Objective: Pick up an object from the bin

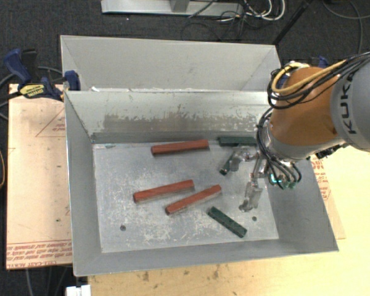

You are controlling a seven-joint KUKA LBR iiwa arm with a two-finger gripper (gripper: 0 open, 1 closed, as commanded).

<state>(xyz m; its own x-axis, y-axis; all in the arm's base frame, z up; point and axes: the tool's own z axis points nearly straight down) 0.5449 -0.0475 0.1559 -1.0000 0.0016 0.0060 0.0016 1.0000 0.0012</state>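
Note:
My gripper (242,182) hangs over the right part of the bin floor, open, with nothing between its fingers. One fingertip (230,164) points left and the other (251,200) reaches toward the front. A short dark green bar (227,221) lies just in front of the lower fingertip, apart from it. A reddish-brown bar (193,200) lies tilted to the gripper's left. Another dark green bar (237,140) rests against the back wall, partly hidden behind the arm.
Two more reddish-brown bars lie on the floor, one near the back wall (180,147) and one at centre left (163,191). The arm's orange cover and cables overhang the bin's right wall.

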